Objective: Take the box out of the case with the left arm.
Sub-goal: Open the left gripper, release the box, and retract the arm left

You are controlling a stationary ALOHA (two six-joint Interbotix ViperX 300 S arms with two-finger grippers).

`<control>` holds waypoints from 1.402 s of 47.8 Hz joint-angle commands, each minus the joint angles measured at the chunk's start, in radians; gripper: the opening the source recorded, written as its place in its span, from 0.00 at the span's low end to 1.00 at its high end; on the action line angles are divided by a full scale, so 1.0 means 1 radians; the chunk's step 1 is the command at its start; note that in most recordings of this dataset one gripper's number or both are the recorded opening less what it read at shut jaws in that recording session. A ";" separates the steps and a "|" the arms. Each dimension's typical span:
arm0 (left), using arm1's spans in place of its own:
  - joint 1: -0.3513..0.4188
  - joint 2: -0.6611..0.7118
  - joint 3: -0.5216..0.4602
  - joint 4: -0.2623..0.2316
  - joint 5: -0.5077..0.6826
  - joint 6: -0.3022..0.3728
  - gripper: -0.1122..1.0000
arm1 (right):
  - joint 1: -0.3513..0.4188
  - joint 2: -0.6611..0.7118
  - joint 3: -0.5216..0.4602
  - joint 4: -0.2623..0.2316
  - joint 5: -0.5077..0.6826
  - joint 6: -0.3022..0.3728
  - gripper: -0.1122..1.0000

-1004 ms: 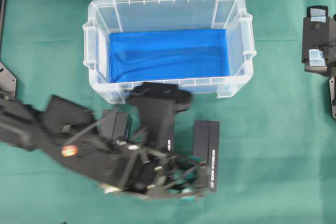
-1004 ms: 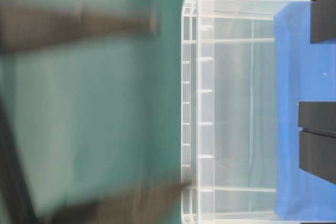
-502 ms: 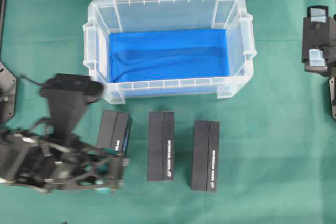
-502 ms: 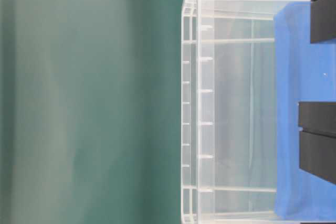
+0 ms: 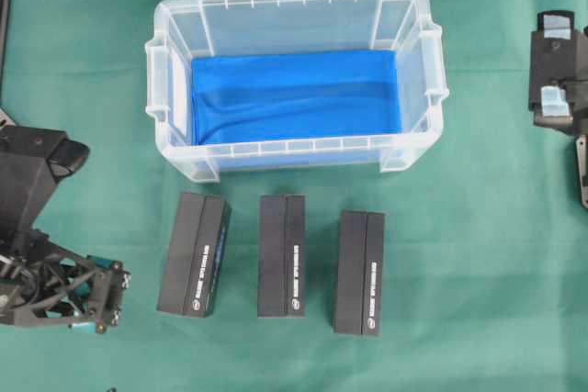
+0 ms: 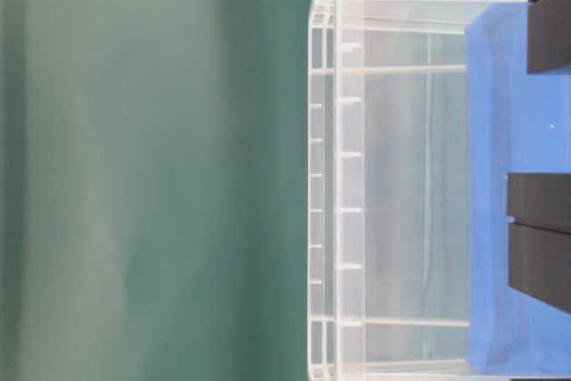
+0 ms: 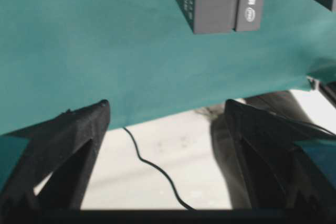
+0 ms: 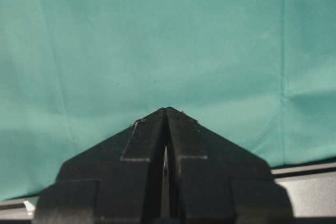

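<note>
The case is sitting toward the top of the overhead view, and only its blue liner is showing inside; no box is lying in it. 3 black boxes are lying on the cloth just below its near wall, side by side but apart from one another: the left box, the middle box and the right box.

Over the last second the left arm has been swinging away from the boxes, from over the middle and right ones out to the lower left corner of the overhead view. Its left gripper is now standing well clear of the left box, jaws spread wide and holding nothing; the wrist view is showing pale floor and a thin cable between the fingers. Judging from this, the removal is looking finished and the arm is retreating.

The right gripper is parked at the right edge, its fingers pressed together on nothing.

A green cloth is covering the table. The left wrist view is catching its edge, with pale floor and a thin cable below.
</note>
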State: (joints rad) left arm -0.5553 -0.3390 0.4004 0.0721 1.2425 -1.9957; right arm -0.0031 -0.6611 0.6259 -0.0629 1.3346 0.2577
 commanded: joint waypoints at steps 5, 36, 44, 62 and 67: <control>-0.002 -0.020 -0.008 0.003 -0.003 0.002 0.93 | 0.002 -0.002 -0.012 0.003 -0.002 0.002 0.10; 0.253 -0.207 0.114 0.003 0.046 0.074 0.93 | 0.002 -0.002 -0.011 0.002 -0.002 0.000 0.10; 0.368 -0.261 0.138 0.005 0.046 0.179 0.93 | 0.002 -0.002 -0.011 -0.002 -0.002 0.000 0.10; 0.611 -0.261 0.127 0.003 0.046 0.445 0.93 | 0.002 -0.002 -0.011 -0.003 0.000 -0.002 0.10; 0.649 -0.261 0.127 0.003 0.046 0.479 0.93 | 0.002 -0.002 -0.011 -0.003 -0.002 -0.002 0.10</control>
State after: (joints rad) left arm 0.0660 -0.5967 0.5476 0.0721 1.2916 -1.5340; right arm -0.0031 -0.6596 0.6259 -0.0660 1.3361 0.2577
